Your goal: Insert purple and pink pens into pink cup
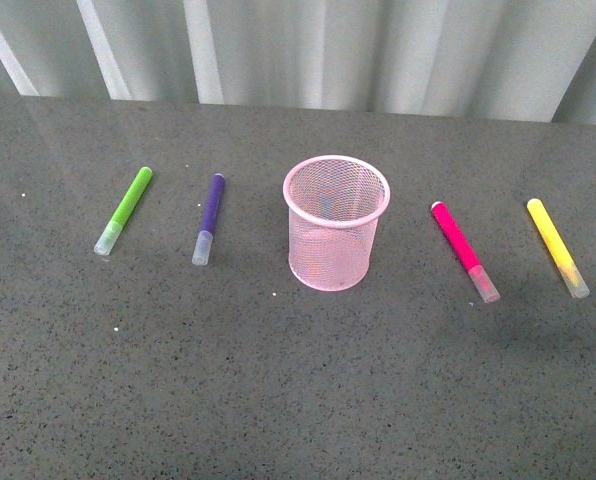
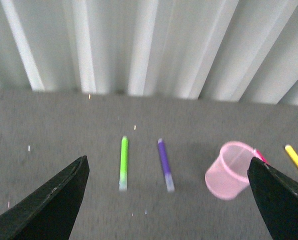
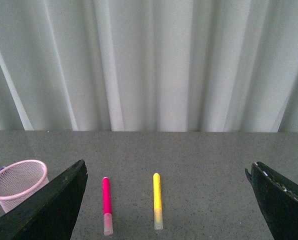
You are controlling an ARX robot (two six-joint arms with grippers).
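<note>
The pink cup stands upright in the middle of the grey table, empty as far as I can see. To its left lies the purple pen, clear cap toward me. On the cup's right lies the pink pen. Neither arm shows in the front view. In the left wrist view my left gripper is open, well short of the purple pen and the pink cup. My right gripper is open too, with the pink pen ahead between its fingers and the pink cup off to one side.
A lime green pen lies left of the purple one, and a yellow pen lies at the far right. A pale pleated curtain hangs behind the table's far edge.
</note>
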